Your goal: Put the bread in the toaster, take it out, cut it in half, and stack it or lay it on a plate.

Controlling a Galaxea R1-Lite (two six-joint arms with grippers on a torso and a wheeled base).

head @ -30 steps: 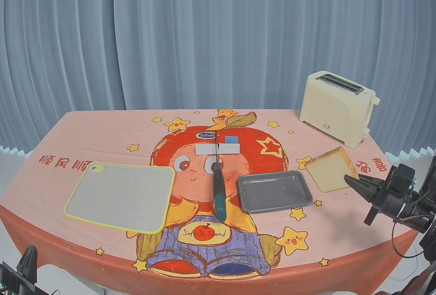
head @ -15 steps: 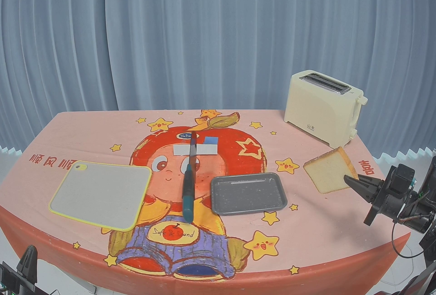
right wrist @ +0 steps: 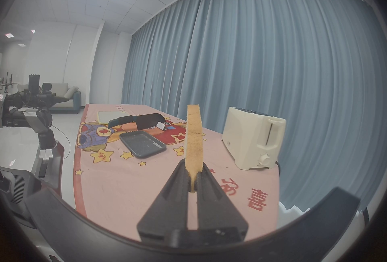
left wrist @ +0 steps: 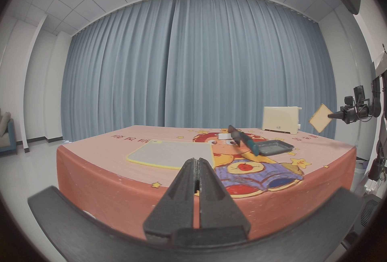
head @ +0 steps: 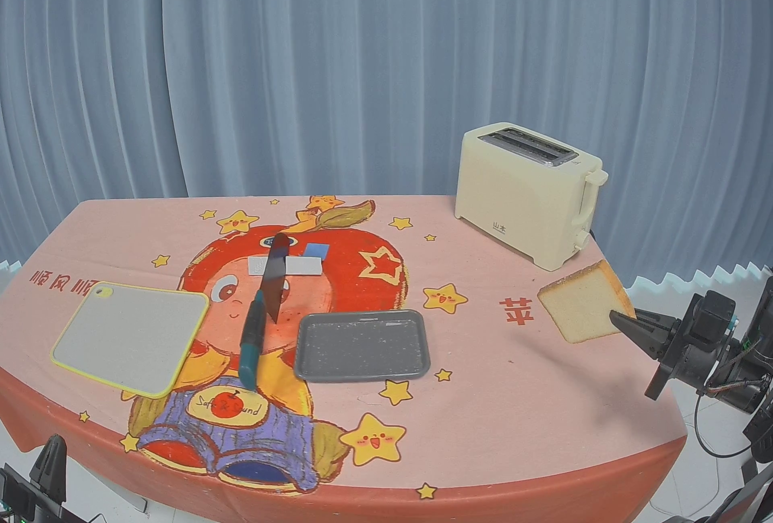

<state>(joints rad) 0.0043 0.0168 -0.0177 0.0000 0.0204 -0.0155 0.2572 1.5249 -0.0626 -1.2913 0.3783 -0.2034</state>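
Note:
A slice of bread [head: 586, 301] hangs in the air over the table's right edge, with my right gripper [head: 624, 323] shut on its lower corner. The right wrist view has the bread [right wrist: 194, 137] edge-on, upright between the fingers of that gripper [right wrist: 192, 178]. The cream toaster [head: 527, 193] stands at the back right of the table, just beyond the bread, with its slots facing up. A grey tray plate [head: 362, 346] lies mid-table, a teal-handled knife [head: 262, 311] to its left, then a yellow-rimmed cutting board [head: 129, 337]. My left gripper [left wrist: 197, 166] is shut and empty, low before the table's front left.
A pink printed cloth [head: 515, 404] covers the table, and its front right part is bare. Small white and blue cards [head: 298, 260] lie behind the knife. A blue curtain hangs right behind the table.
The whole head picture has shifted and the table's things now sit further left, so the camera has moved. The right gripper keeps the bread in the same hold.

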